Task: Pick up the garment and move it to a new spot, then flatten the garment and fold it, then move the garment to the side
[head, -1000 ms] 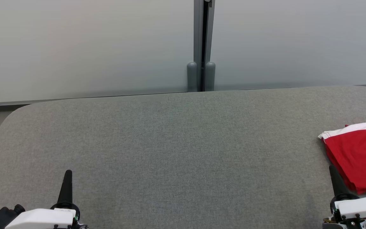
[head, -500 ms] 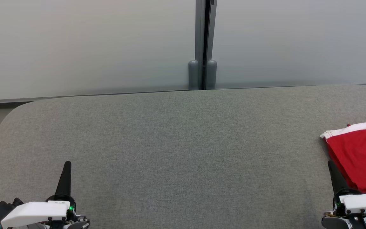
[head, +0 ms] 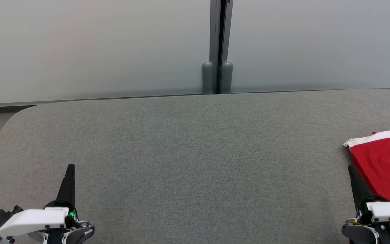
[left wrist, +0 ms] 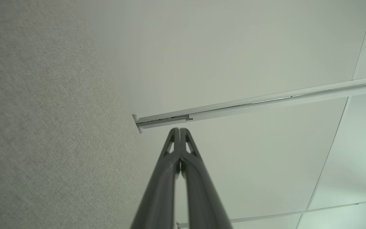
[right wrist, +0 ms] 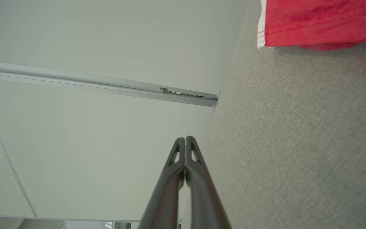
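Your garment (head: 383,162), red with a white hem, lies in loose layers at the right edge of the grey cloth-covered tabletop (head: 195,152), partly cut off by the head view. Expect it to be light, soft and limp: it will sag from any pinch, and the cloth cover may drag on it. Take it by the white-trimmed corner facing the tabletop's middle, where the hem gives some bite. The right gripper (head: 350,168) sits just beside it, jaws pressed together and empty. The left gripper (head: 70,166), near the front left corner, is likewise closed on nothing.
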Tool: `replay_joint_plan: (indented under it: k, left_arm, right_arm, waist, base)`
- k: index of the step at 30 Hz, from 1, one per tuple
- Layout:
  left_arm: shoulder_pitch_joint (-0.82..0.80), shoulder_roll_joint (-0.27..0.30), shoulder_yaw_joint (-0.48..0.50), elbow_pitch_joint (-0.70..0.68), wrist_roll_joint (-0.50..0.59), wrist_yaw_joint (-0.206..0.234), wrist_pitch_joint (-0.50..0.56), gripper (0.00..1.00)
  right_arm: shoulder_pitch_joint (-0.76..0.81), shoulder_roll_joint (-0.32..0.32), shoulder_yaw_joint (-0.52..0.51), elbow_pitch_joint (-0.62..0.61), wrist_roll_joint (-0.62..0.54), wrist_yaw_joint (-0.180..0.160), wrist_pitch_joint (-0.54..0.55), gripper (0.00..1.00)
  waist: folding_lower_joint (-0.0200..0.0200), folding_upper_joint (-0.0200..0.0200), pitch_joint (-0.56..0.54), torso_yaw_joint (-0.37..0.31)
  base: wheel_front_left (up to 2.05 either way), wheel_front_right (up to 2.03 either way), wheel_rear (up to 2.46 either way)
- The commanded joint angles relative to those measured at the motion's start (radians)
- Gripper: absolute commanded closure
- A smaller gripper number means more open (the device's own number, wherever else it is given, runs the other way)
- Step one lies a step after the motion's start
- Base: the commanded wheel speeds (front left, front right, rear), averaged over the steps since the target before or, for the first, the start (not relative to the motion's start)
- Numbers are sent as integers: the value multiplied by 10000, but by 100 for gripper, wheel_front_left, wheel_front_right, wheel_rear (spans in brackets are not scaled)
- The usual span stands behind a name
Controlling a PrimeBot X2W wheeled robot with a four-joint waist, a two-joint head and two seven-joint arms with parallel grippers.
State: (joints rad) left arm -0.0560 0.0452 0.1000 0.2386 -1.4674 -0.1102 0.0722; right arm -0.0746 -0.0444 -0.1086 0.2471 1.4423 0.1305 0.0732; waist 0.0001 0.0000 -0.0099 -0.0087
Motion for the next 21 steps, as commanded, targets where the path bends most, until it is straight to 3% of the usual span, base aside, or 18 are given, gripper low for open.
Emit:
replay_joint_plan:
  k: [1, 21]
  left_arm:
    - [-274, 64, 65, -19, -198, -77, 75, 100]
    - [-614, 77, 157, 75, -1397, -243, 422, 100]
  right_arm:
    - [-176, -96, -32, -47, 242, 4, 94, 100]
    - [-397, -100, -69, -34, 1659, 4, 431, 100]
  waist:
    - [-1, 0, 9, 7]
    - [-1, 0, 120, 80]
  base:
    - [0, 0, 0]
    - [0, 0, 0]
